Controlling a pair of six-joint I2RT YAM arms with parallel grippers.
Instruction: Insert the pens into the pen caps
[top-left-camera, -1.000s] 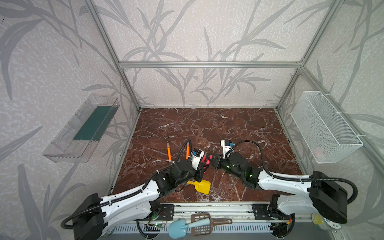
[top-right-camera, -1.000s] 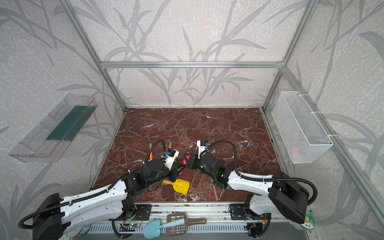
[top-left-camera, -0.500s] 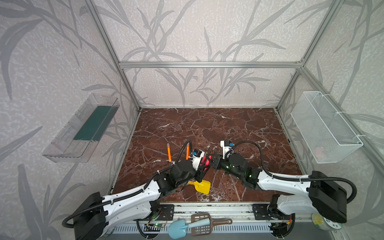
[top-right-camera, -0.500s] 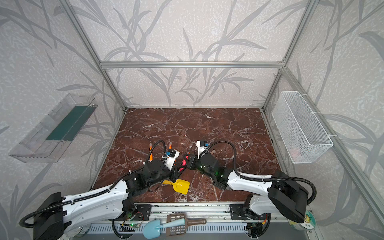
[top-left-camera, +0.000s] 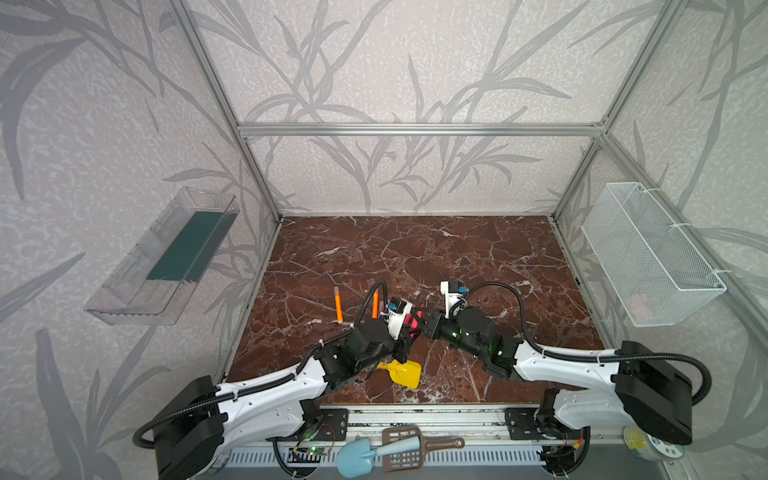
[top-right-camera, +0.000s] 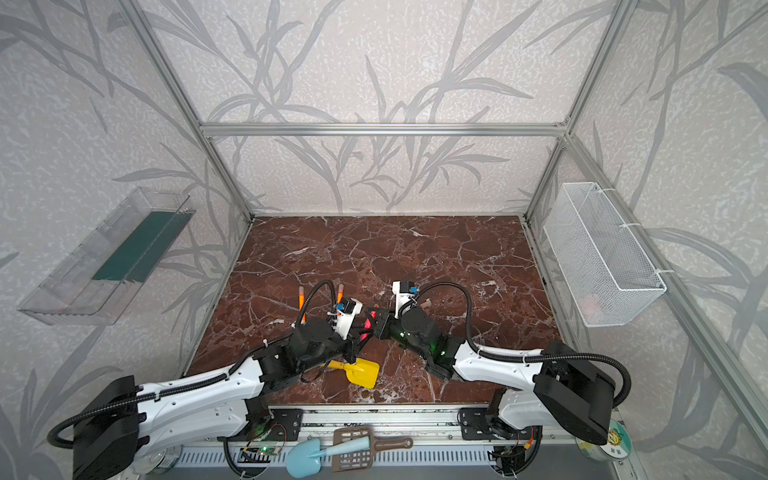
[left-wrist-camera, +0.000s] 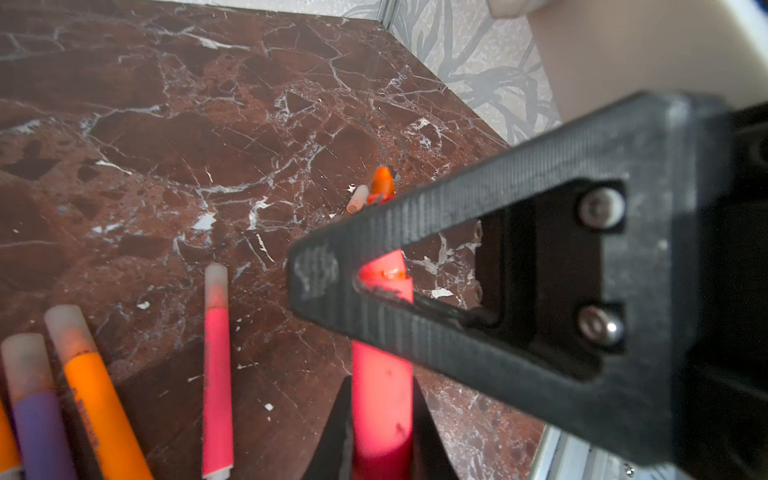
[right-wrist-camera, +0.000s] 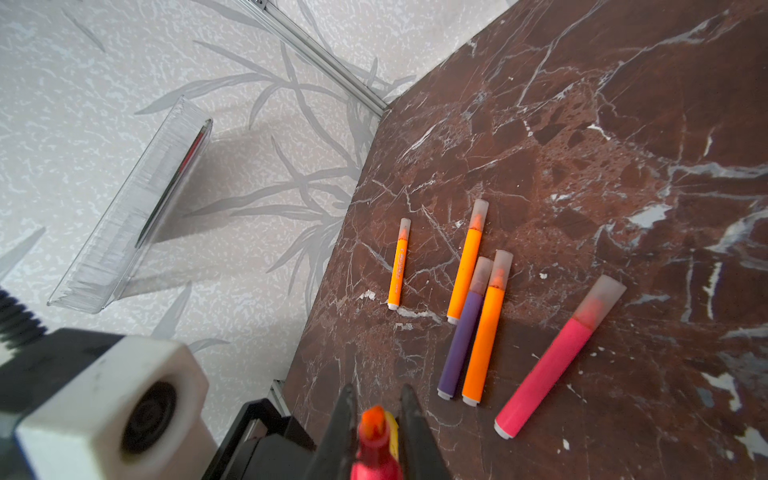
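An uncapped red-pink marker pen (left-wrist-camera: 382, 395) is hanging just above the surface near its front middle, between the two arms. The left jaws are clenching its barrel, and the right jaws are gripping its tip end.

Left of it, five capped pens are lying on the red-brown, white-veined marble surface (right-wrist-camera: 623, 124). They are a lone orange pen (right-wrist-camera: 399, 266), three side by side (a second orange pen (right-wrist-camera: 465, 266), a purple pen (right-wrist-camera: 461, 340) and a third orange pen (right-wrist-camera: 484, 336)) and a capped red-pink pen (right-wrist-camera: 552, 361). A loose translucent pale cap (left-wrist-camera: 357, 199) is lying on the surface beyond the held pen.

A yellow plastic toy shovel (top-left-camera: 405, 372) is resting near the front edge, partly under the left arm.

Pale grey leaf-patterned wallpaper (top-left-camera: 415, 62) and aluminium frame bars (top-left-camera: 415, 129) are enclosing the space. A clear plastic tray with a dark green floor (top-left-camera: 166, 257) is hanging on the left wall, and a white wire-mesh basket (top-left-camera: 648, 257) on the right wall. A pale blue scoop (top-left-camera: 353, 457) and a brown slotted scoop (top-left-camera: 409, 446) are lying in front of the surface.
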